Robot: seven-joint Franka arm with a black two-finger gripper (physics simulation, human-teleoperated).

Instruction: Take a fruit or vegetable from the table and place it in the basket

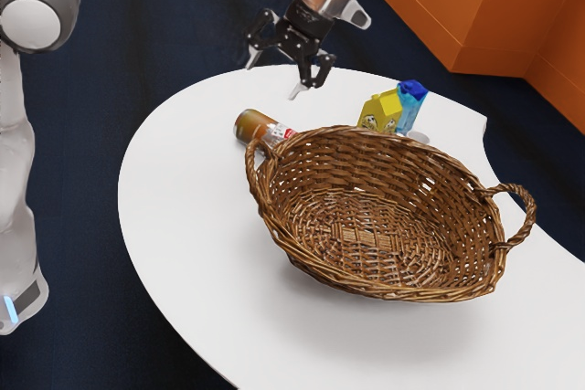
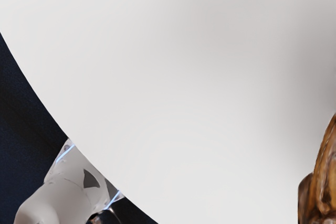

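While basket (image 1: 366, 166) opens upward, long axis joins handles (image 1: 531, 212).

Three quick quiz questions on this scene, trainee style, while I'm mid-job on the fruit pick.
1. True or false: the wicker basket is empty.
2. Fill in the colour: beside the yellow carton stands a ____ carton.
3. Choose one. The gripper is:
a) shut on the yellow carton
b) open, holding nothing
c) down inside the basket

Key: 1. true; 2. blue; 3. b
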